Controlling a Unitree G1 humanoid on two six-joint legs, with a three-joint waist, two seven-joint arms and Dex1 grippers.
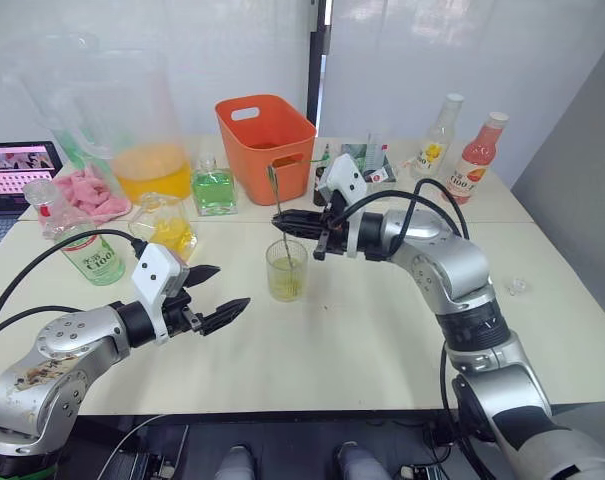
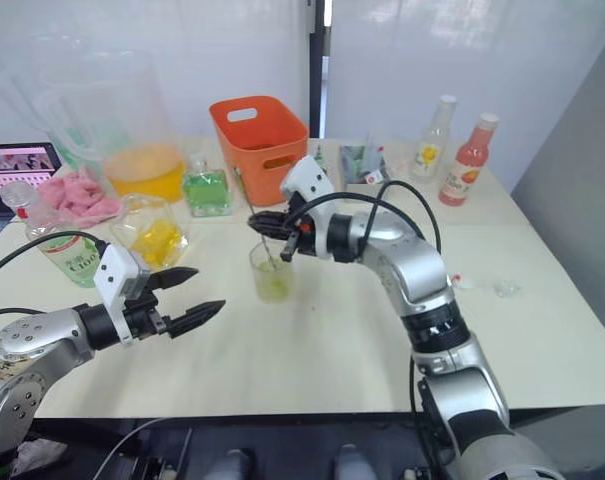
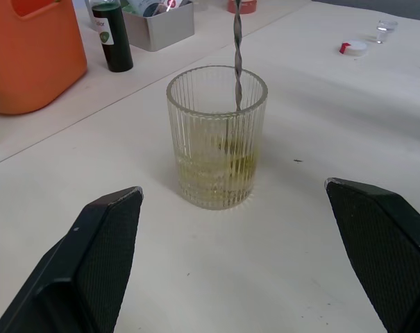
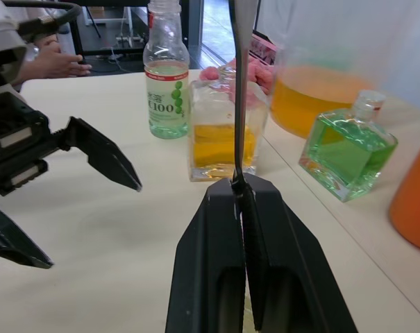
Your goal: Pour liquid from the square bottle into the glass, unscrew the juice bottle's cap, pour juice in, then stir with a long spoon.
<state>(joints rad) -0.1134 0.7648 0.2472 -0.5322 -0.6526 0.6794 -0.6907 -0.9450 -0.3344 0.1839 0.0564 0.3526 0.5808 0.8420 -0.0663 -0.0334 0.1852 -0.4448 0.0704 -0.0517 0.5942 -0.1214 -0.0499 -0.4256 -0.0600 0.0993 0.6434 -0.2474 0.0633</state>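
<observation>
Cream table (image 1: 382, 330), two tops butted together, seam running across behind the glass. At the back left, big clear pitcher (image 1: 132, 120) with orange liquid low in it. Orange bin (image 1: 265, 145) at back centre. Laptop (image 1: 17, 172) at the far left edge, pink cloth (image 1: 90, 195) just beside it. Back right, yellow-label bottle (image 1: 437, 137) and red bottle (image 1: 479, 157) side by side.

Juice bottle (image 1: 90, 255) standing upright at the left, cap off, neck open in the right wrist view. Square bottle (image 1: 167, 225) near it, towards the centre, upright, yellow liquid in the lower half. Green bottle (image 1: 213, 188) behind that, to the left of the bin. Small dark bottle (image 3: 113, 35) and grey tin (image 3: 157, 24) beside the bin.

Right gripper (image 1: 300, 225) reaching in from the right, over the glass, fingers pinched tight on the spoon (image 1: 278, 215). Spoon held near upright, upper end above the fingers, twisted stem dropping into the glass. Glass (image 1: 287, 270), ribbed, mid-table, yellow-green liquid in its lower third, spoon tip down in it.

Left gripper (image 1: 212, 295) low and left of the glass, apart from it, fingers spread wide, nothing between them.

White cap (image 3: 353, 47) lying on the table well right of the glass.
</observation>
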